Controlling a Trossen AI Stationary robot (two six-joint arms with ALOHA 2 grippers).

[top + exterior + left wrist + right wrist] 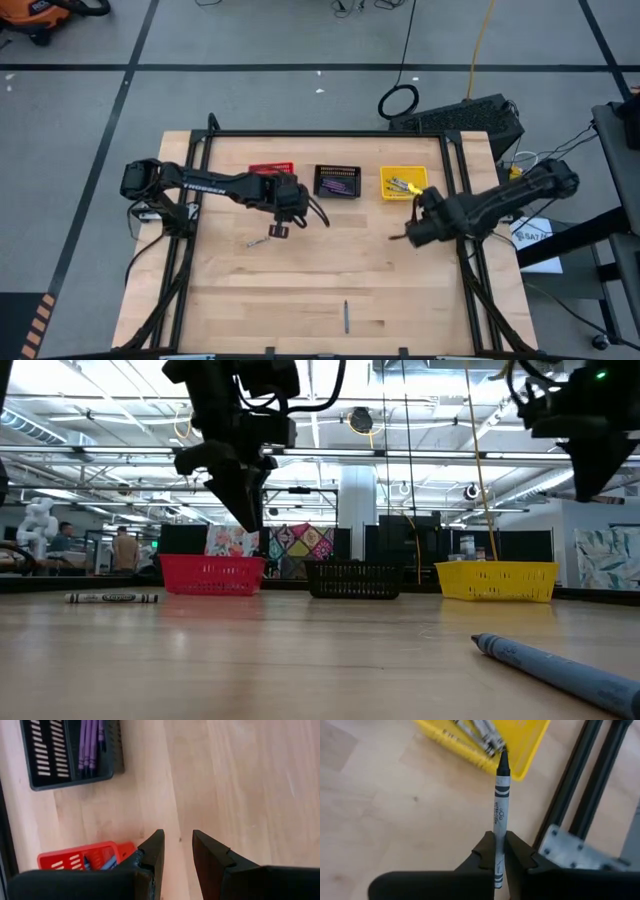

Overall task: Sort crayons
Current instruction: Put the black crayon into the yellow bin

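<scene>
Two loose crayons from above: one (256, 241) by the left gripper (278, 230), one (346, 316) near the front edge. Left wrist: jaws parted, empty. Right wrist: right gripper (499, 854) clamps a grey crayon (501, 805) (tip at yellow basket (530, 755)); probably drop next.

Dark arms (blocky black fingers (152, 852))

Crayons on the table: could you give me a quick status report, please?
Right gripper shut on grey crayon, near yellow basket. Left gripper open, empty, by red basket. Two loose crayons remain. Nothing in the way.
</scene>
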